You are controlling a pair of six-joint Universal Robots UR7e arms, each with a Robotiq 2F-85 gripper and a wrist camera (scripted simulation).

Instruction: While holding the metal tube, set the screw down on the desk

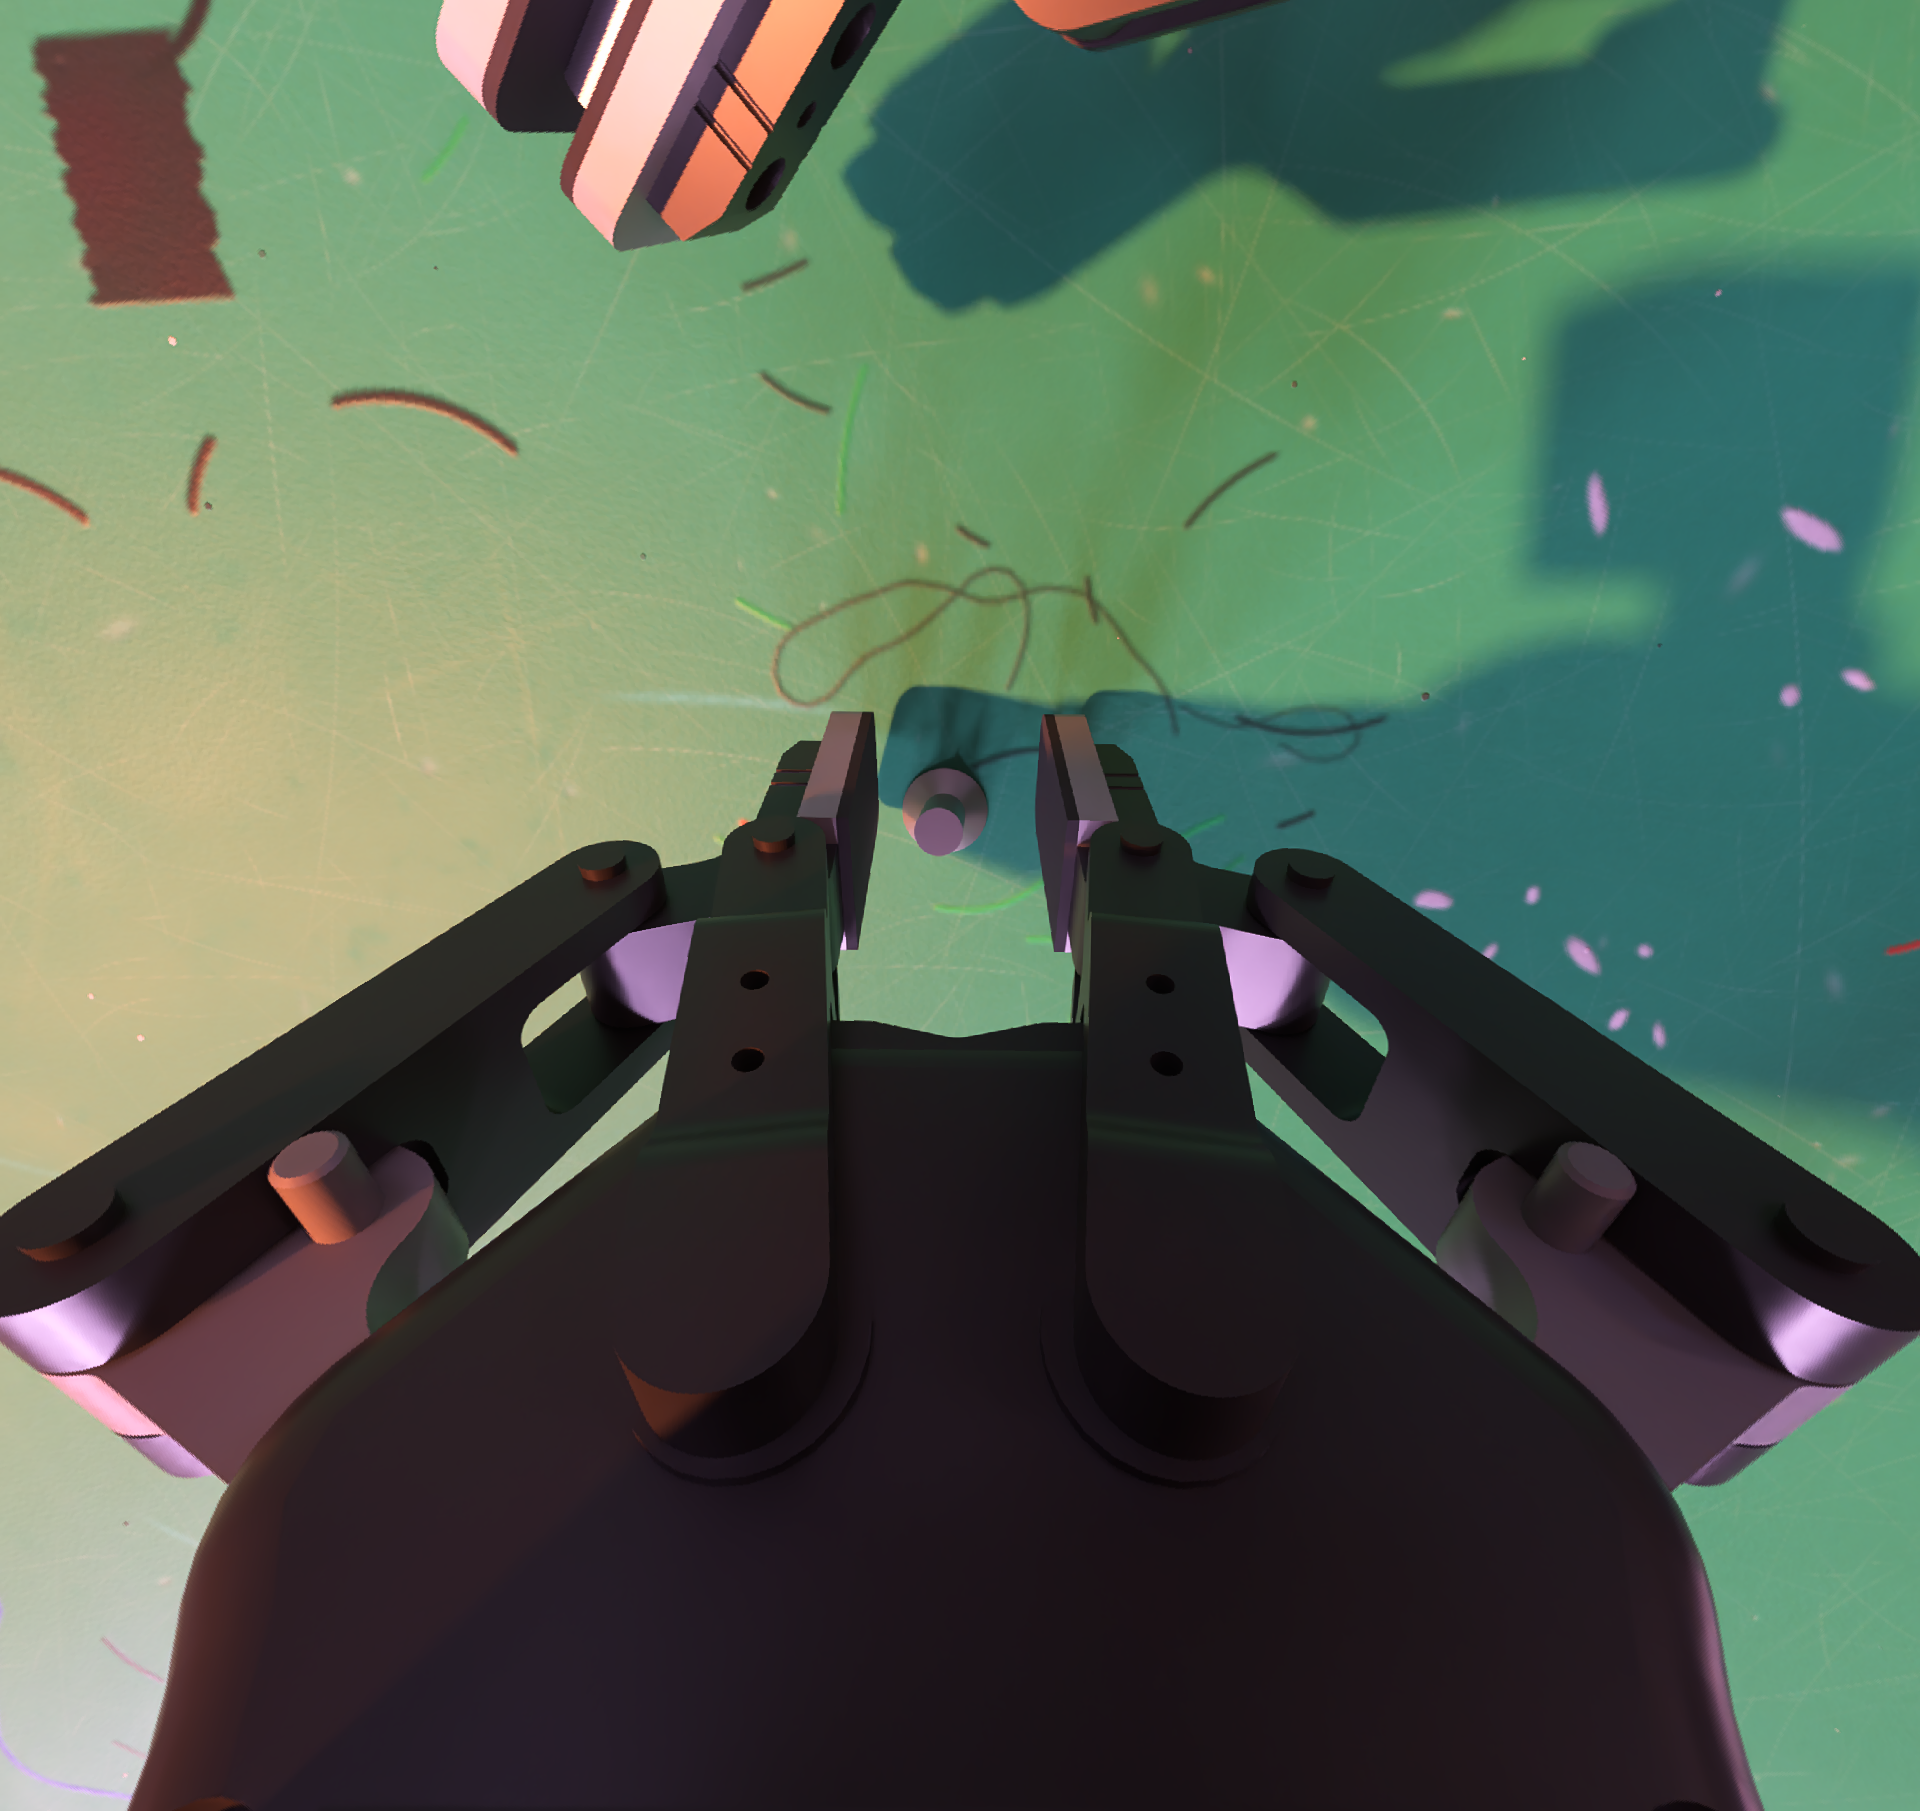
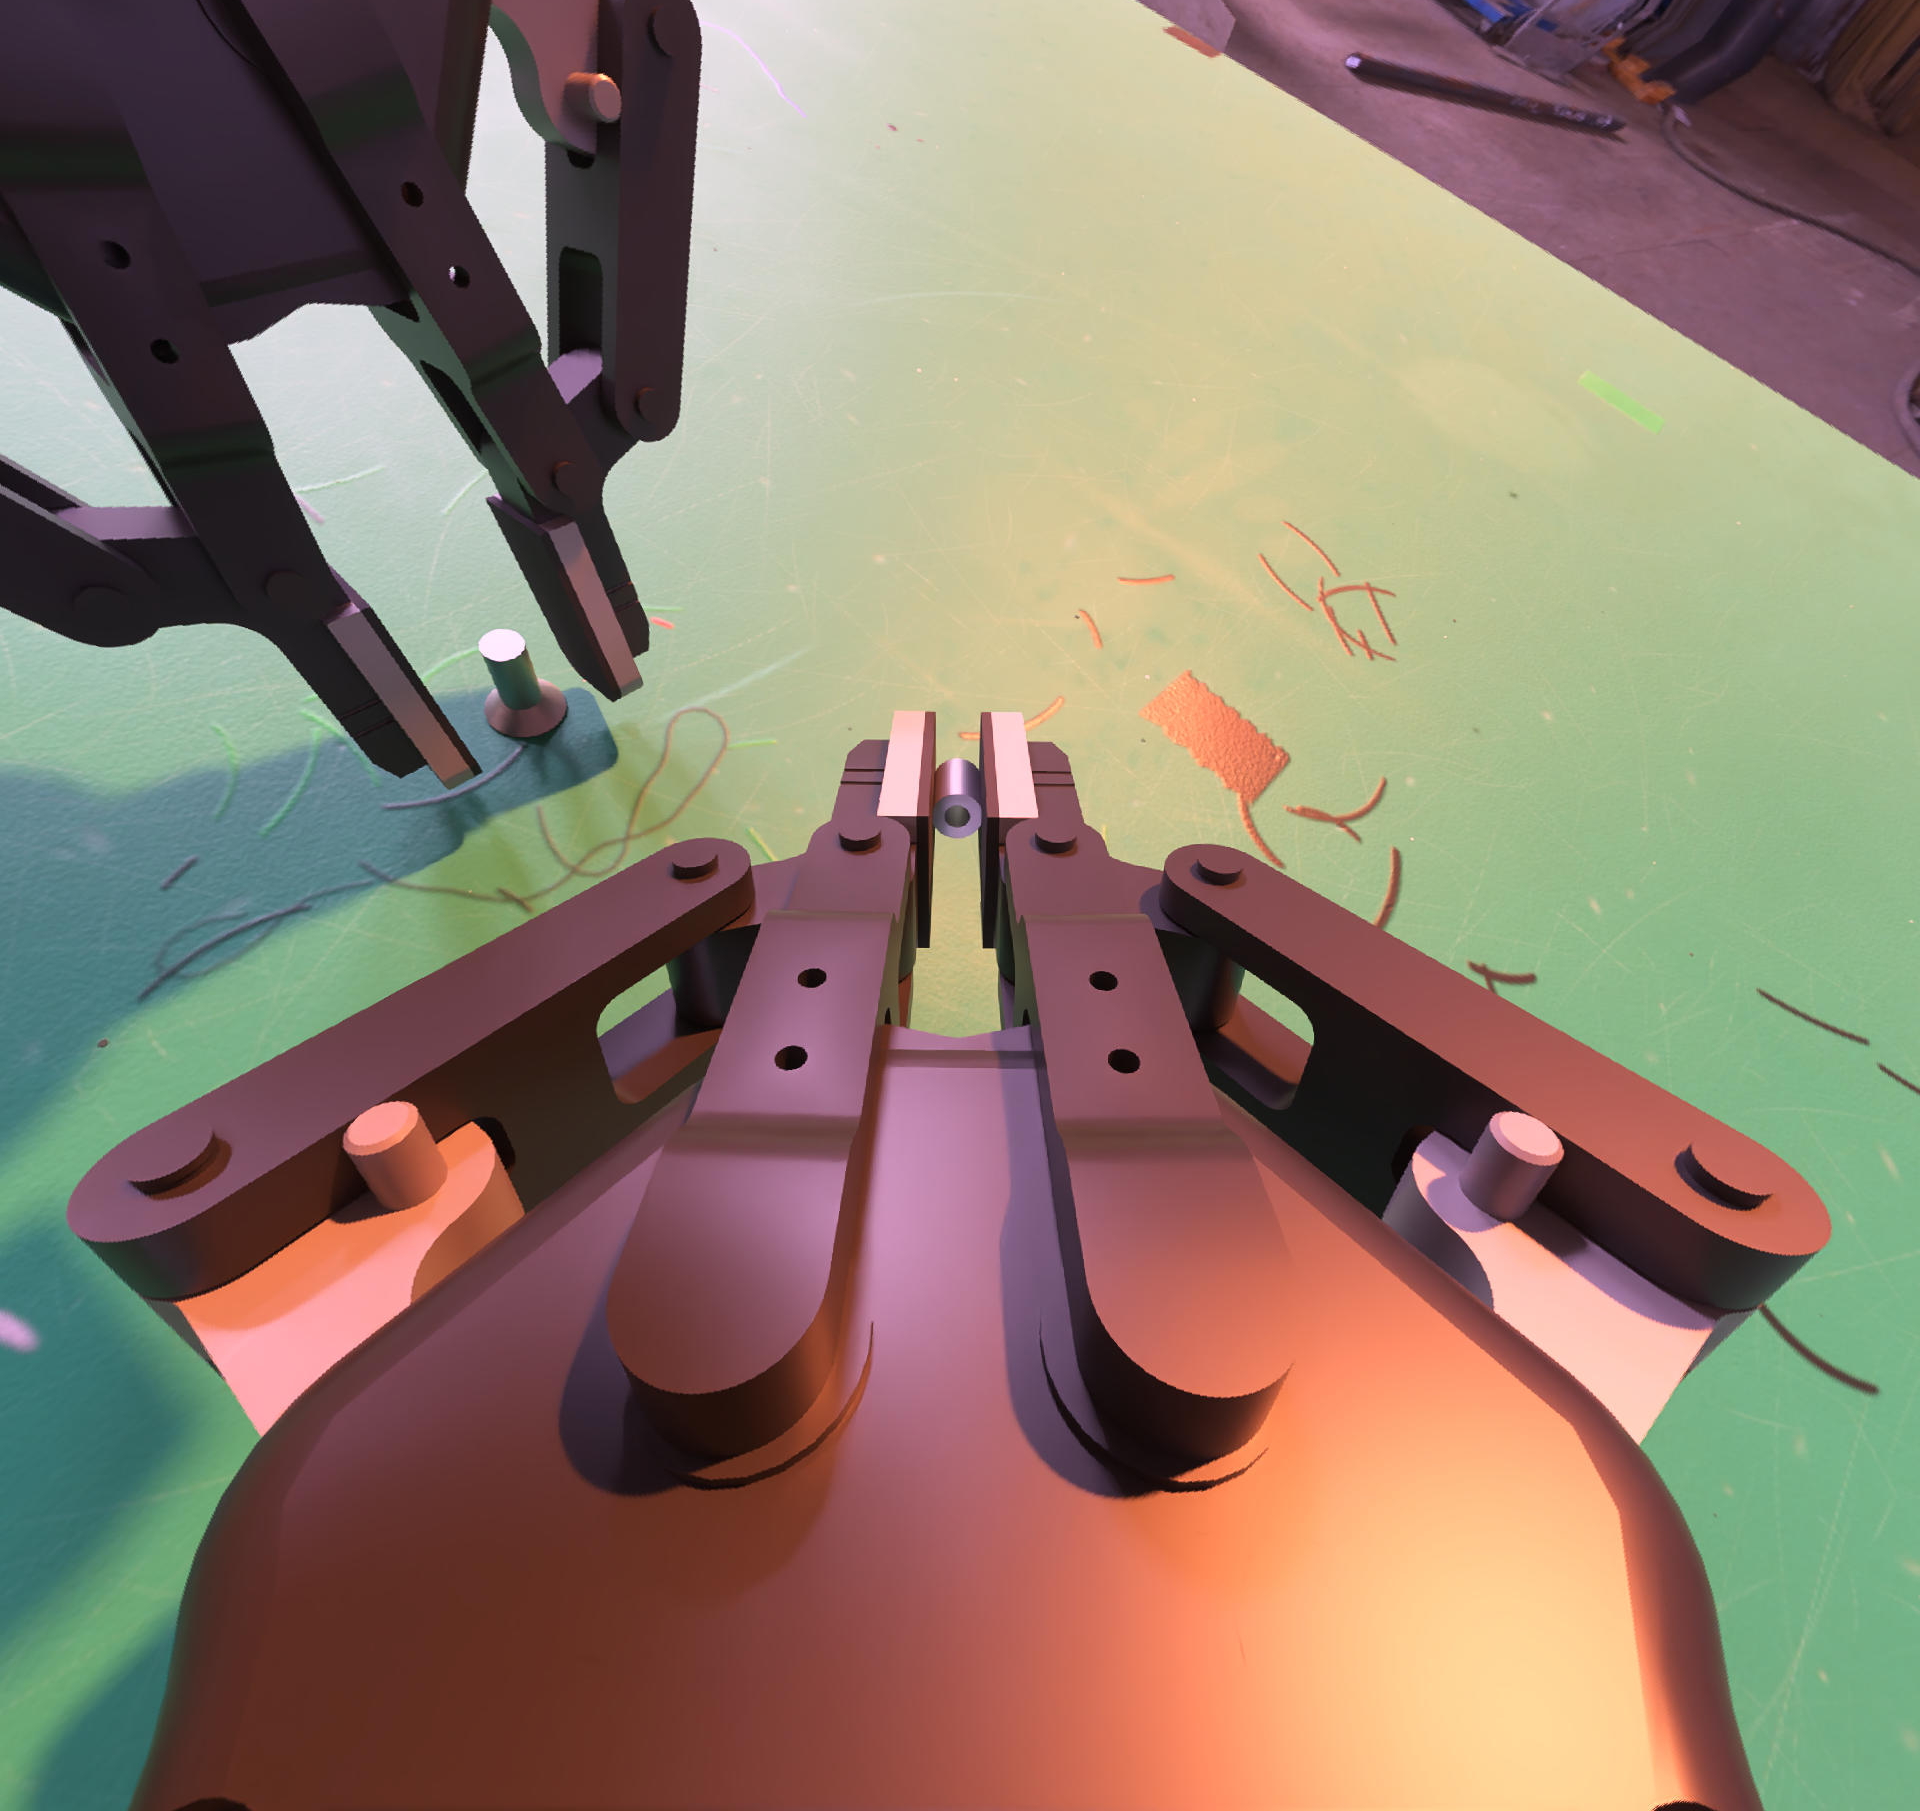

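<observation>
On green worktop [image 2: 1039,307], screw [image 2: 516,686] stands head-down, shank up, btwn fingers of wide-open left hand [image 1: 956,805], untouched. Right hand [image 2: 958,774] clamps tube [image 2: 957,805].

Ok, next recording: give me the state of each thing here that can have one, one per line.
screw: standing head-down on the desk, free of both fingers
left gripper: open, fingers either side of the screw, not touching
metal tube: clamped between the right gripper's pads, off the desk
right gripper: shut on the tube
desk: scratched, strewn with shavings
</observation>
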